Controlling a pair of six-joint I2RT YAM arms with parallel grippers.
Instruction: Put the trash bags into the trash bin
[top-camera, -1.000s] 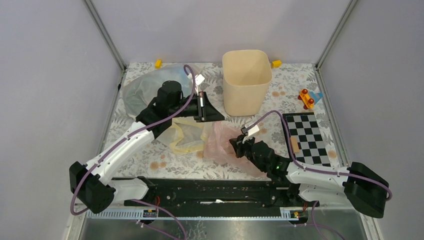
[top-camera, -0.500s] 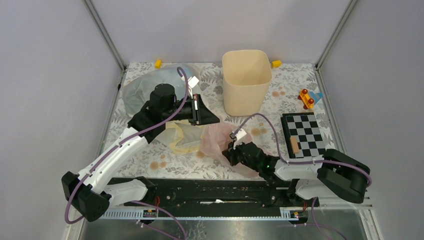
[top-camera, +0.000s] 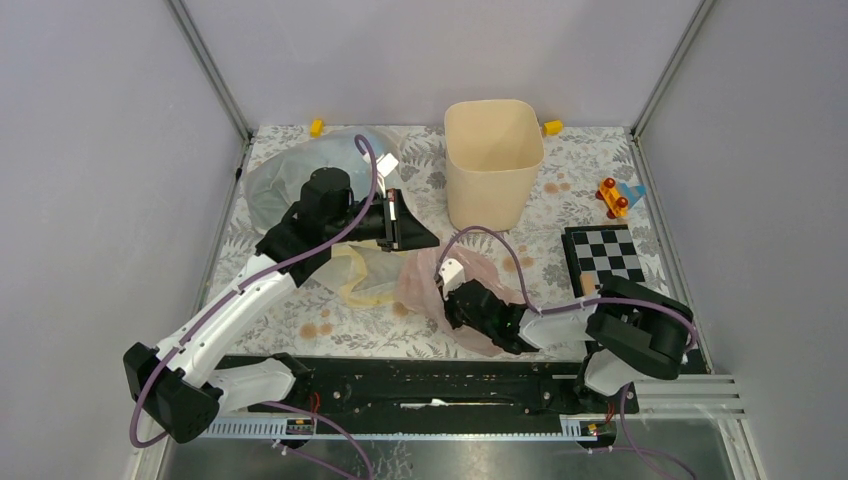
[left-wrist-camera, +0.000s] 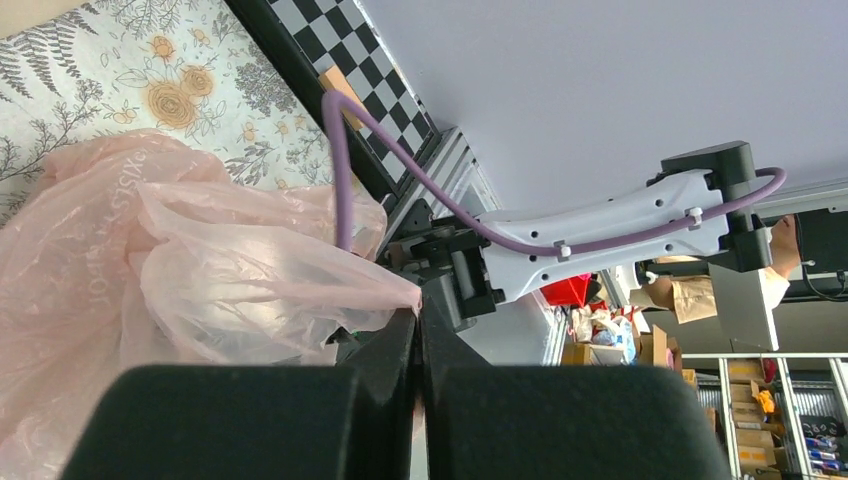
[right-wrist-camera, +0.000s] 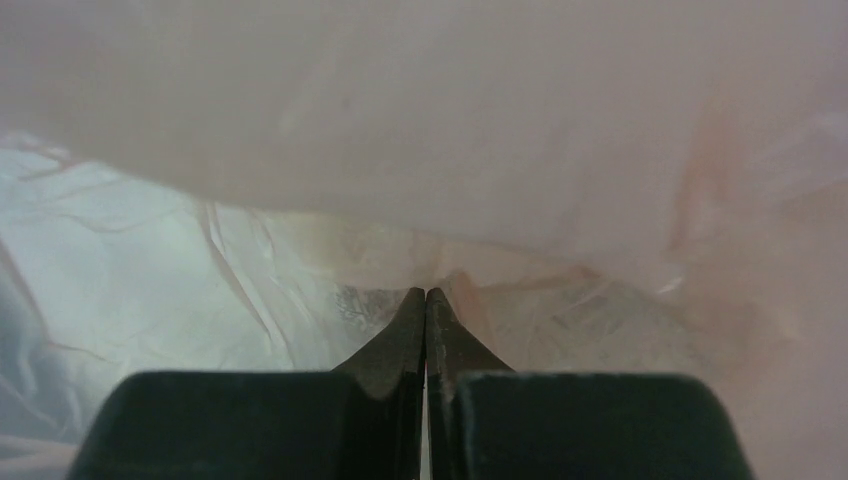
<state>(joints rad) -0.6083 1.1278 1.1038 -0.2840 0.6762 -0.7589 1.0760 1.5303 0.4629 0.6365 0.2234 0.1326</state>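
Raising the pink bag (top-camera: 420, 285), lying in front of the bin (top-camera: 493, 165) with the left gripper (left-wrist-camera: 420, 308) and right gripper (right-wrist-camera: 427, 295) both clamped shut on its film, calls for lifting both together

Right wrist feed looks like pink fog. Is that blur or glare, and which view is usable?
Right wrist view: no glare; the pink bag fills the frame near the lens, hazy and low-contrast, and only the right gripper reads crisp. Left wrist view: sharp, evenly lit, bag creases and checkerboard clear. Top view: even light, soft shadows, trash bin plain.
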